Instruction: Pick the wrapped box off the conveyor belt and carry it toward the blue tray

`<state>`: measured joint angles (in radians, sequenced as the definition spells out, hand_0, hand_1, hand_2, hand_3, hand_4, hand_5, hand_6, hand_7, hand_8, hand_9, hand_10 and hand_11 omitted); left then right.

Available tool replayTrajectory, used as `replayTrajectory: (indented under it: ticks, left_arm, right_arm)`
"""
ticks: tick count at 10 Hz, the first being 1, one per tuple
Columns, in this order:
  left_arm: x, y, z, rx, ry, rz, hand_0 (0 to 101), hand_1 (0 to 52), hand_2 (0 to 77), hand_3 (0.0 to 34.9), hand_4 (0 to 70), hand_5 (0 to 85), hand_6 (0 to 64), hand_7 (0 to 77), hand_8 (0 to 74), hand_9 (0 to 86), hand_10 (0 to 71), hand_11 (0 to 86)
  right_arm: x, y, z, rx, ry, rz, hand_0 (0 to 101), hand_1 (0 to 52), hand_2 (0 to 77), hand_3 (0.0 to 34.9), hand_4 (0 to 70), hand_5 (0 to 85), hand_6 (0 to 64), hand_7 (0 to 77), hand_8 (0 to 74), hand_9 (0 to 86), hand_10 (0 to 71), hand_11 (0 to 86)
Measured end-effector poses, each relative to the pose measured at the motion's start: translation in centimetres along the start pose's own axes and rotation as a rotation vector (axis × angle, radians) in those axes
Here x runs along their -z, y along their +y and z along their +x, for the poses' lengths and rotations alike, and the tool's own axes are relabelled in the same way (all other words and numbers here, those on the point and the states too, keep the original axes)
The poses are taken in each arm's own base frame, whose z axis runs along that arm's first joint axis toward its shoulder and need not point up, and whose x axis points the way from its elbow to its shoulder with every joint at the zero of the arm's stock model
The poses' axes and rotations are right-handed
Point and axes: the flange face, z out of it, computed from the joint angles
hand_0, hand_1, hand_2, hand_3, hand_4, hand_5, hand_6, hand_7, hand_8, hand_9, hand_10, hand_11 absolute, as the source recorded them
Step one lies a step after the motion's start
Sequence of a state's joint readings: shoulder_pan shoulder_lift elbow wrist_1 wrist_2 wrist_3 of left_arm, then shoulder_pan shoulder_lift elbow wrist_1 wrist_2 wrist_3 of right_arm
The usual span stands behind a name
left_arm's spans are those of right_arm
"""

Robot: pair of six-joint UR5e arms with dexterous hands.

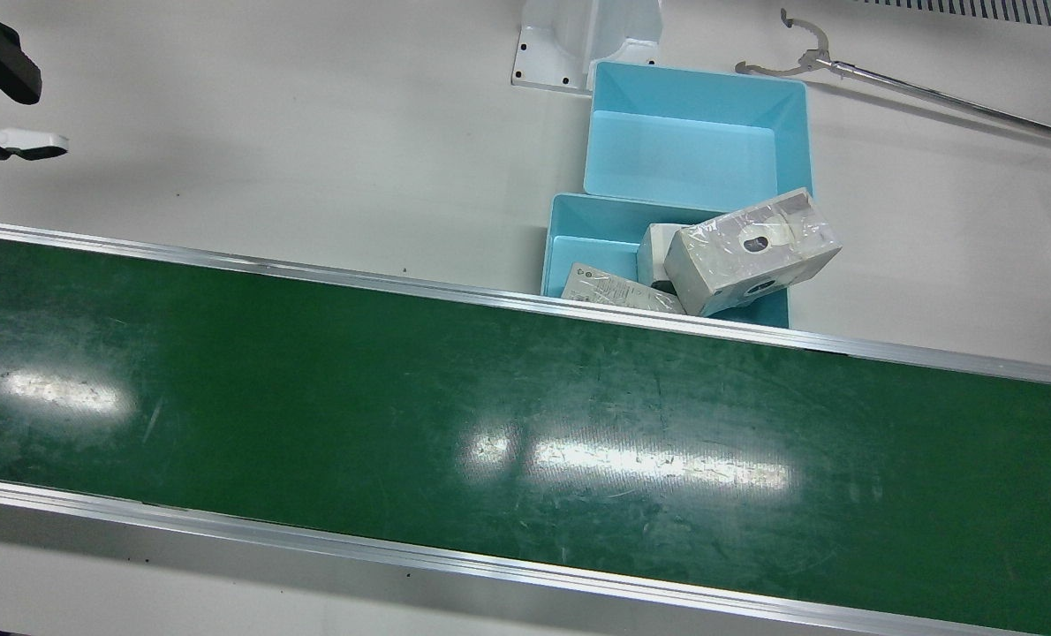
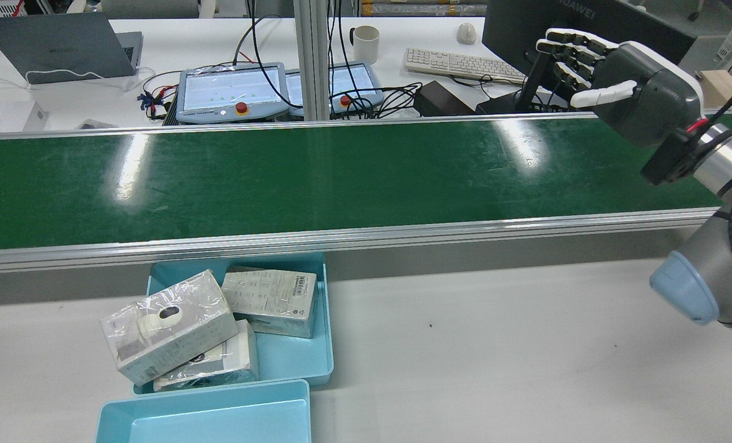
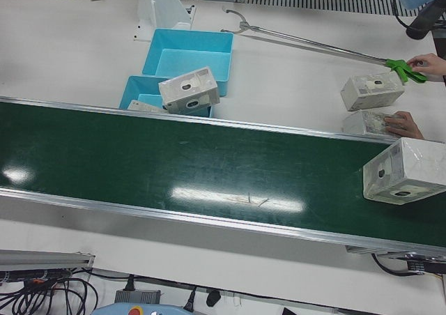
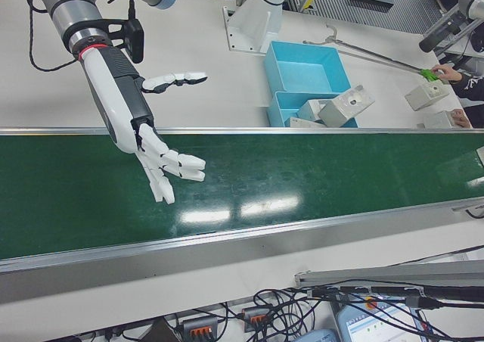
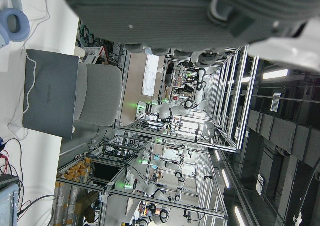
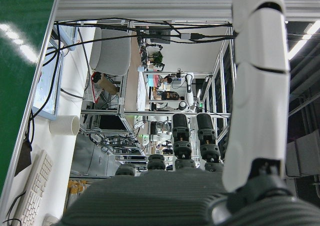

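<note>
Two of the six views catch what the rest miss. The left-front view best shows a wrapped box on the belt, at that view's far right end. The same view and the right-front one show two more boxes on the table beyond the belt, one of them touched by a person's hand, and a second person's hand on the green grip of a reacher.

Counted across views: two blue trays, one empty, the nearer tray holding three wrapped boxes. The top one lies tilted across the tray's rim, over a second, with the third beside them against the belt-side wall.

Only the right-front and rear views show the right hand whole. The right hand hangs over the belt, forearm sloping down, fingers spread and straight, thumb stuck out sideways, holding nothing. No box lies near its fingers; the box on the belt is well apart, toward the other end.

The left hand appears as a dark blurred housing in its own camera, its fingers set to open.
</note>
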<state>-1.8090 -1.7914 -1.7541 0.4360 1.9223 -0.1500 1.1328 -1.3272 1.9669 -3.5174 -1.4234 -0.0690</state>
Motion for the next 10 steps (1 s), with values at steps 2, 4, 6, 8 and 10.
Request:
replayTrajectory:
  ticks: [2, 4, 6, 8, 10]
  left_arm:
    - [0.00, 0.00, 0.00, 0.000, 0.000, 0.000, 0, 0.0, 1.1, 0.0, 0.0, 1.1, 0.0, 0.5, 0.5, 0.0, 0.5, 0.0]
    - [0.00, 0.00, 0.00, 0.000, 0.000, 0.000, 0, 0.0, 0.5, 0.0, 0.0, 1.1, 0.0, 0.5, 0.5, 0.0, 0.5, 0.0]
    - [0.00, 0.00, 0.00, 0.000, 0.000, 0.000, 0, 0.0, 1.1, 0.0, 0.0, 1.1, 0.0, 0.5, 0.5, 0.0, 0.5, 0.0]
    - [0.00, 0.00, 0.00, 0.000, 0.000, 0.000, 0, 0.0, 1.1, 0.0, 0.0, 1.1, 0.0, 0.5, 0.5, 0.0, 0.5, 0.0]
    - [0.00, 0.00, 0.00, 0.000, 0.000, 0.000, 0, 0.0, 1.1, 0.0, 0.0, 1.1, 0.0, 0.5, 0.5, 0.0, 0.5, 0.0]
  right_arm:
    - [0.05, -0.02, -0.11, 0.001, -0.001, 0.000, 48, 12.5, 11.4, 5.3, 10.9, 21.3, 4.9, 18.0, 0.5, 4.9, 0.0, 1.6]
    - [0.08, 0.05, -0.16, 0.001, -0.001, 0.000, 48, 12.5, 10.4, 7.0, 9.8, 21.3, 2.2, 18.0, 0.5, 4.9, 0.0, 1.6]
    - [0.11, 0.15, -0.24, 0.001, -0.003, -0.002, 48, 12.5, 10.4, 7.3, 10.4, 21.3, 3.8, 18.0, 0.5, 4.9, 0.0, 1.6]
    - [0.14, 0.16, -0.28, 0.001, -0.003, -0.002, 48, 12.5, 10.4, 7.2, 9.8, 22.4, 3.8, 18.0, 0.5, 4.9, 0.0, 1.6]
    - [0.30, -0.02, -0.31, 0.002, -0.003, 0.001, 48, 12.5, 10.4, 7.2, 10.4, 22.4, 3.8, 18.0, 0.0, 4.9, 0.0, 1.6]
